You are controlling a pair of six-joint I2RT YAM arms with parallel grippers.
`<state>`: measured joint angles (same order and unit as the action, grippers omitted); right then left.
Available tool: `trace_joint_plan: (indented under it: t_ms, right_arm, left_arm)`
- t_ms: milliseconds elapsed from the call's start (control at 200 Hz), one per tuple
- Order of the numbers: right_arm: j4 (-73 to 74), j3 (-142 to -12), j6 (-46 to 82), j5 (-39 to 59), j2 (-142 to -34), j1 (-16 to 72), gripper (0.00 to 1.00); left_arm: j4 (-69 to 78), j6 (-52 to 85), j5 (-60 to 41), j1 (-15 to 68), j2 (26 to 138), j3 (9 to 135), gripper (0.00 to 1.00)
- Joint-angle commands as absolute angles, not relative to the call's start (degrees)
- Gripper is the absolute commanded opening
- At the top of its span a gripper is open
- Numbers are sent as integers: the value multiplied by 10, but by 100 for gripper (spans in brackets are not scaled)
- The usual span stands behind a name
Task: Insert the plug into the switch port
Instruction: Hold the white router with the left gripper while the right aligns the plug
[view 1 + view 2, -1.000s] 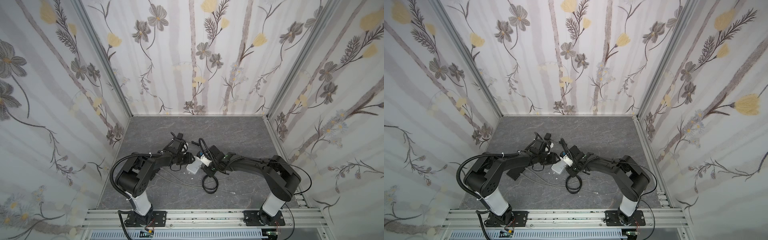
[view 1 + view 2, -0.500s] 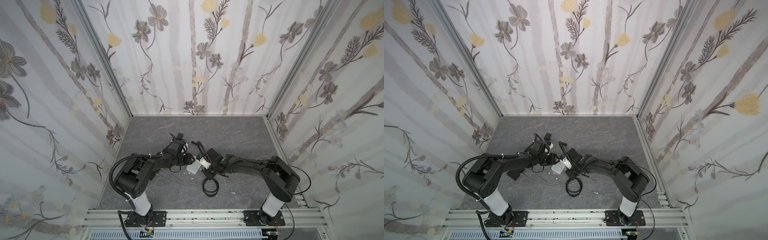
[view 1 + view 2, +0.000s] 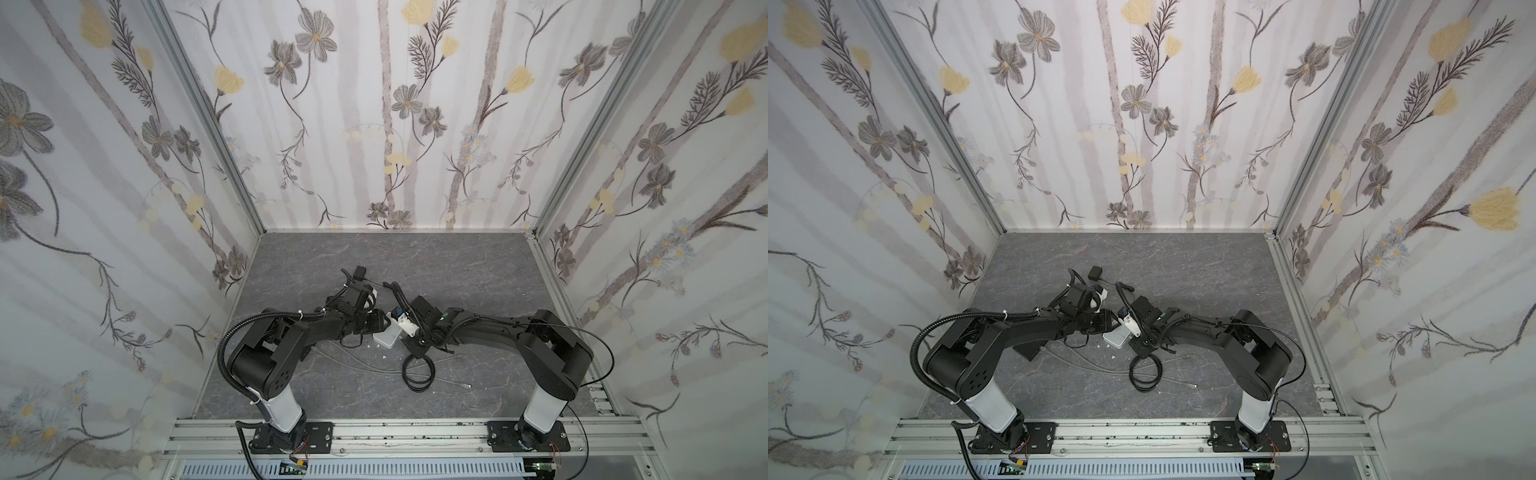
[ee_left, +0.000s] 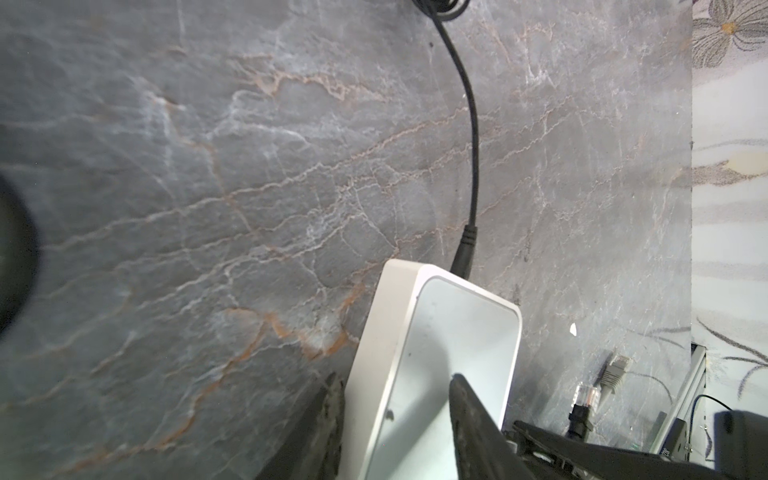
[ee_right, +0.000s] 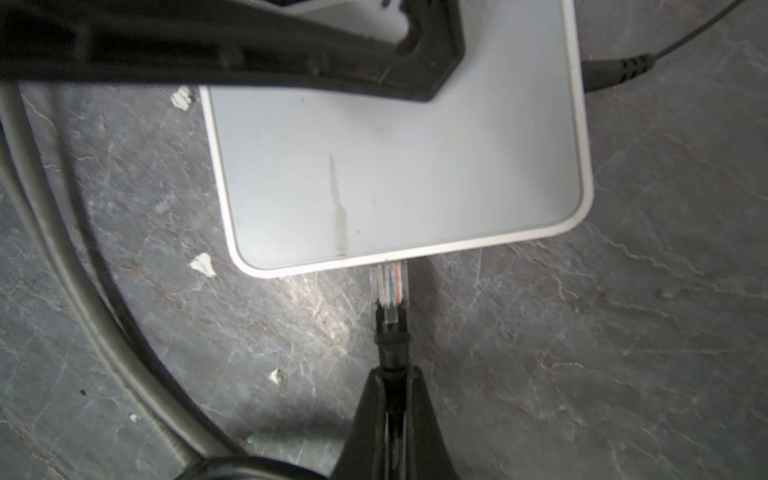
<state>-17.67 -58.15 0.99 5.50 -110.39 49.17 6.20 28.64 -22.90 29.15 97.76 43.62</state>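
Right wrist view showed the right gripper (image 5: 392, 380) closed tight on the black boot of the plug (image 5: 389, 286), its two fingers (image 5: 370, 424) pinched together with only the boot between them. The clear plug stuck out straight ahead of the fingertips. Its front end met the near edge of the white box (image 5: 395, 158), just under the rim of the pale grey top. The switch port lay on that thin side face and was hidden from above, so how far the plug had gone in could not be told. A black lead (image 5: 611, 70) ran up to the right-hand edge of the box.

Left wrist view had the left gripper (image 4: 399, 409) partly open around the box. One finger (image 4: 332, 415) stood just beside the white side wall and the other reached over the grey top. Whether either finger pressed on the box could not be told.

In both top views the box (image 3: 385, 338) (image 3: 1116, 338) lay near the middle of the grey marbled table (image 3: 478, 270), between the two arms' wrists. The left arm came at it from the left and the right arm from the right. A coil of black cable (image 3: 417, 374) lay on the table just in front of the right gripper.
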Motion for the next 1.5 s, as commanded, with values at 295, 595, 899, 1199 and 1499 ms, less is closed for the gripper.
trace_joint_plan:
  t_ms: [295,595,899,1199,1499]
  right_arm:
    - [-156,-592,10,33,-1112,491,0]
    - [-179,-597,-12,53,-1112,496,0]
    - [-175,-596,-13,62,-1112,509,0]
    - [-168,-601,-2,29,-1111,498,0]
    - [-179,-611,-13,31,-1114,496,0]
  left_arm:
    - [-8,291,-225,301,982,433,43]
    - [-16,288,-222,301,980,439,43]
    - [-19,288,-221,302,980,441,43]
    - [-24,285,-224,302,981,442,43]
    - [-36,279,-224,302,982,451,43]
